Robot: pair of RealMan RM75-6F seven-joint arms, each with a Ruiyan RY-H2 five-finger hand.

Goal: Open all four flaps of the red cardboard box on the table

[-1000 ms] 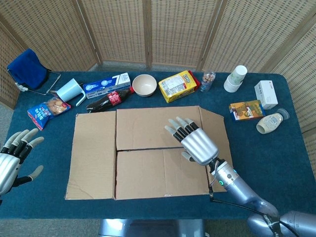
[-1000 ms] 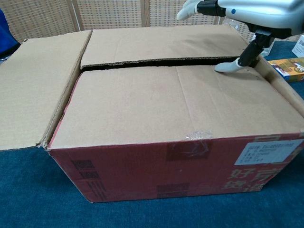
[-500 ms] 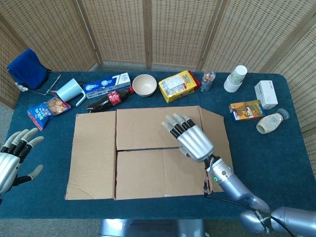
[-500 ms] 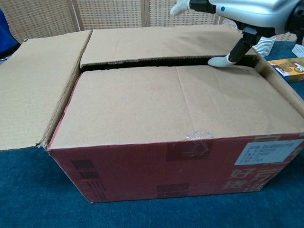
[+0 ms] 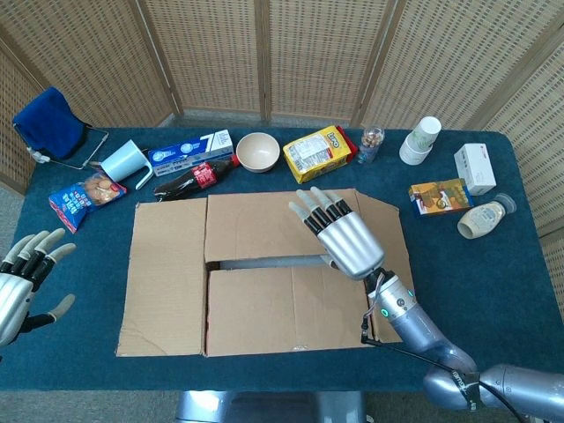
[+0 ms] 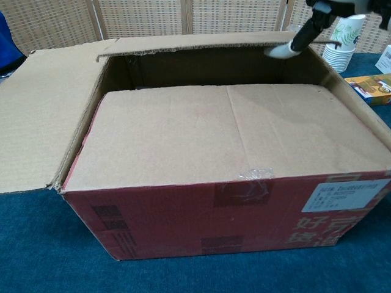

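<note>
Currently, step in hand: the far flap [image 5: 264, 220] of the red cardboard box [image 6: 201, 213] is being lifted, judged from the dark gap seen along its edge.
Box position: it stands in the middle of the blue table [image 5: 476, 291], near the front edge, with the red side turned to the chest view.
Flaps: the left flap [image 5: 163, 278] is laid fully outward; the near flap [image 6: 226, 134] is flat over the opening; the right flap [image 5: 388, 229] is only partly seen behind the arm.
Right hand [image 5: 339, 238]: its fingers are stretched over the far flap, and a fingertip [image 6: 278, 52] is hooked under the flap edge; nothing is enclosed by it.
Left hand [image 5: 26, 278]: it is held above the table's left end, well apart from the box, fingers spread wide, holding nothing.
Risk: the flap is supported by a fingertip only, so it may slip off and fall shut.
Risk: the yellow snack box [image 5: 319, 152] and white bowl [image 5: 257, 152] just behind may be pushed when the flap is folded back.
</note>
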